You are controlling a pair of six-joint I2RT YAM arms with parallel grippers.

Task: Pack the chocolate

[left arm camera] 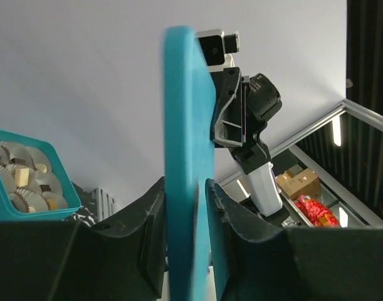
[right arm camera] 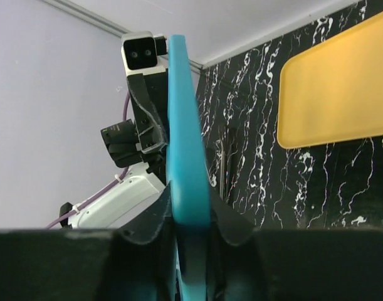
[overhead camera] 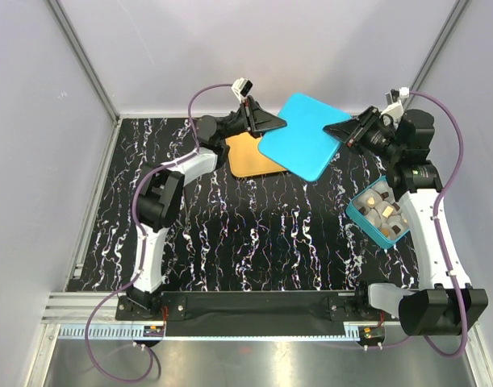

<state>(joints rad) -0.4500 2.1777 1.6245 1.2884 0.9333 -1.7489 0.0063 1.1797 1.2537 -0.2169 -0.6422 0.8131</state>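
Observation:
A teal lid hangs in the air above the back of the table, held between both arms. My left gripper is shut on its left edge; in the left wrist view the lid stands edge-on between the fingers. My right gripper grips the right edge, and the lid sits tight between both jaws there. The chocolate, brown and cream pieces in paper cups, lies in the open teal box by the right arm; the same chocolate shows in the left wrist view.
A flat orange tray lies on the black marbled table under the lid's left corner, also seen as the tray. White walls close in the back and sides. The arm bases stand on a rail at the near edge.

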